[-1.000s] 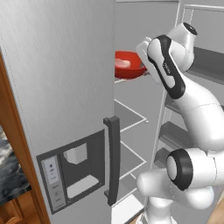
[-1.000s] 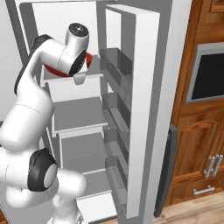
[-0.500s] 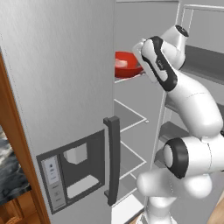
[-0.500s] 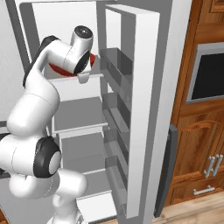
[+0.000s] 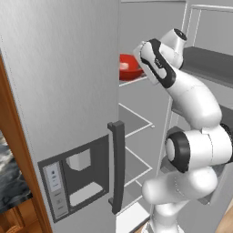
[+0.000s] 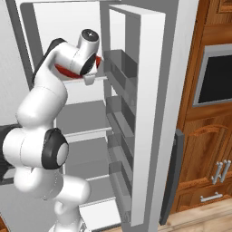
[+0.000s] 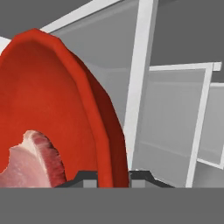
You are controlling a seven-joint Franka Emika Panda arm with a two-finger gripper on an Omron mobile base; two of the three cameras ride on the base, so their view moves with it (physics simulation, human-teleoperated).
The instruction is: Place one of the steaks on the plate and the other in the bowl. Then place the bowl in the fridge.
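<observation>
My gripper (image 7: 111, 177) is shut on the rim of the glossy red bowl (image 7: 57, 100), one fingertip on each side of the rim. A pale pink steak (image 7: 30, 159) with white fat lies inside the bowl. The bowl (image 5: 129, 67) is inside the open fridge (image 5: 68, 113) at the level of its upper shelf, and my hand reaches in from the right. From the other side the bowl (image 6: 68, 71) shows behind my wrist. The plate is out of view.
The fridge's left door with its dark handle (image 5: 117, 166) and dispenser panel is closed. Its right door (image 6: 149, 113) stands open, with bins on the inside. White-edged see-through shelves (image 6: 81, 118) sit below the bowl. Wooden cabinets (image 6: 208, 136) stand to the right.
My arm has folded closer to the fridge, and the bowl has shifted a little deeper over the upper shelf. The grip on the rim is unchanged.
</observation>
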